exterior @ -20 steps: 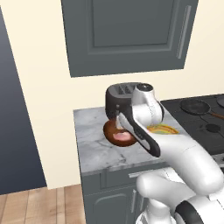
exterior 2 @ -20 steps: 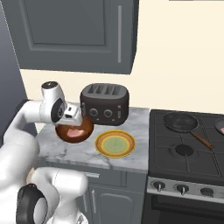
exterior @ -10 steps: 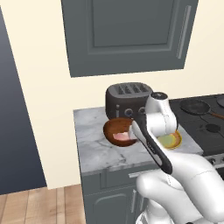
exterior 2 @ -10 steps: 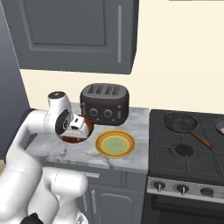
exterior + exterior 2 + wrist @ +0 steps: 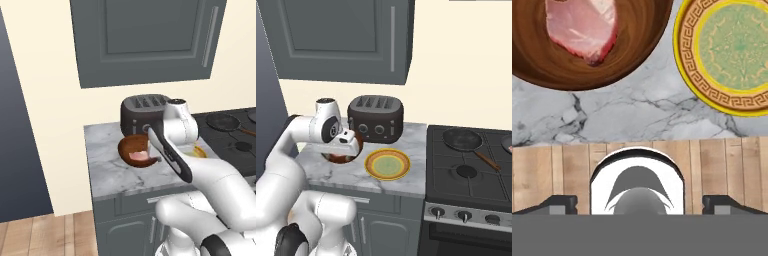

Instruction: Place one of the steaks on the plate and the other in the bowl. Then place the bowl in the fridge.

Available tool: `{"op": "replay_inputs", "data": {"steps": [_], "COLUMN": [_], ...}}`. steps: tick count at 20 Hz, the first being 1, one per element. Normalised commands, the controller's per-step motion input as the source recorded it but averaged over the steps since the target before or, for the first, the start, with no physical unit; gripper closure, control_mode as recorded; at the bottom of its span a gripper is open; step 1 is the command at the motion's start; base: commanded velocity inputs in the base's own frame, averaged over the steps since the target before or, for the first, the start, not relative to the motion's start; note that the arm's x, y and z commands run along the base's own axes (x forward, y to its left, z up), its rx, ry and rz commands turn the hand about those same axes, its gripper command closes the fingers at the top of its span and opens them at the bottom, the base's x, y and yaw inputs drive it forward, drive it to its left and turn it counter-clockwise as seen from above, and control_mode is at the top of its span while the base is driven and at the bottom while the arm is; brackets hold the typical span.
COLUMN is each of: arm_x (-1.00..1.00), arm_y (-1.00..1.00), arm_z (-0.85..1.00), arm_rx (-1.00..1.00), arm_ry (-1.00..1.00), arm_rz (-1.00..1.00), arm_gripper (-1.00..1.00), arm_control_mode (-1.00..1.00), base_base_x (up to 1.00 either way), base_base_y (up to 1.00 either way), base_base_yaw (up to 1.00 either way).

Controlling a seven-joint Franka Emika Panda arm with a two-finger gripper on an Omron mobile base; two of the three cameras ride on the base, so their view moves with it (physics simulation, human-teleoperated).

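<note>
While the pincer (image 5: pixel 640 202) gapes, steak (image 5: pixel 582 27) lies ahead in bowl (image 5: pixel 632 47).

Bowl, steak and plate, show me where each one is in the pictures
bowl (image 5: pixel 637 45), hand view, on its brown inner wall beside the meat
steak (image 5: pixel 582 27), hand view, on the middle of the slab lying in the bowl
plate (image 5: pixel 387 165), right base view, on its pale green centre

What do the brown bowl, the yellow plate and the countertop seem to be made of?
The bowl looks like dark polished wood, with streaky grain. The plate seems glazed ceramic: smooth, with a printed orange key-pattern ring. The countertop looks like white marble with grey veins, though it could be an imitation.
</note>
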Motion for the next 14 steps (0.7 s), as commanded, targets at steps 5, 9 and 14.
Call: {"op": "replay_inputs", "data": {"steps": [5,9,14], "arm_x": [-0.14,0.00,0.00], "arm_y": [-0.37,0.00,0.00], "arm_z": [-0.13,0.00,0.00], "arm_rx": [0.01,0.00,0.00], "arm_ry": [0.00,0.00,0.00], "arm_rz": [-0.03,0.00,0.00], "arm_gripper": [-1.00,-1.00,-1.00], "arm_control_mode": [1.00,1.00,1.00], "base_base_x": [-0.08,-0.22,0.09], "base_base_y": [-0.18,-0.99,-0.96], "base_base_yaw": [-0.03,-0.15,-0.04]}}
